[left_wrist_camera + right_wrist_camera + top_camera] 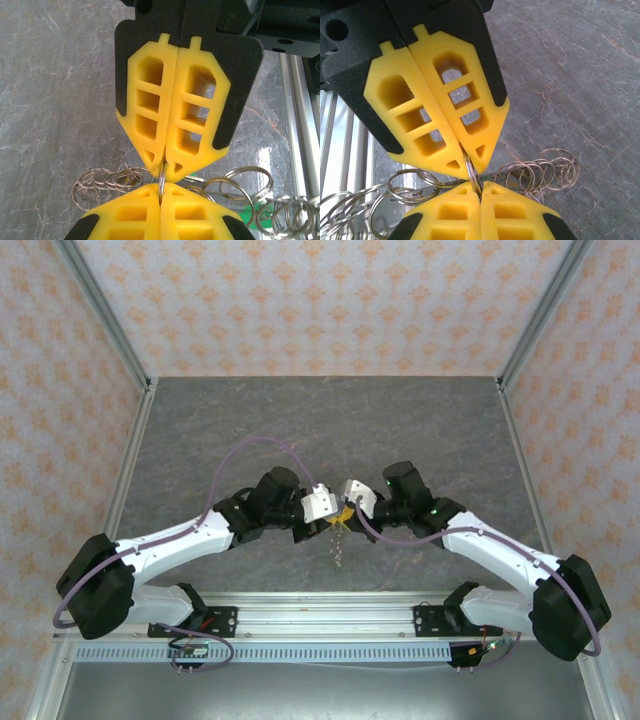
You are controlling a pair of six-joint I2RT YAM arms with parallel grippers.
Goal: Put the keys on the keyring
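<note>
Two grippers, left gripper (333, 510) and right gripper (350, 508), meet tip to tip above the desk's (300, 420) middle, with split rings (340, 540) dangling below. Left wrist: both are clamped on one thin keyring (161, 181) wire, beside many overlapping rings and one green tag (246, 216). Right wrist: the same double pinch; a tug apart could slip the wire and drop everything.

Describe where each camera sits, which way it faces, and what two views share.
Top external: above and behind the bases, looking down at the table; both arms, left gripper tip-to-tip with right gripper.
Left wrist: on that arm, facing past its fingers to the right gripper.
Right wrist: on that arm, facing past its fingers to the left gripper.
Shared: both wrist views show the keyring pinched between the grippers.
</note>
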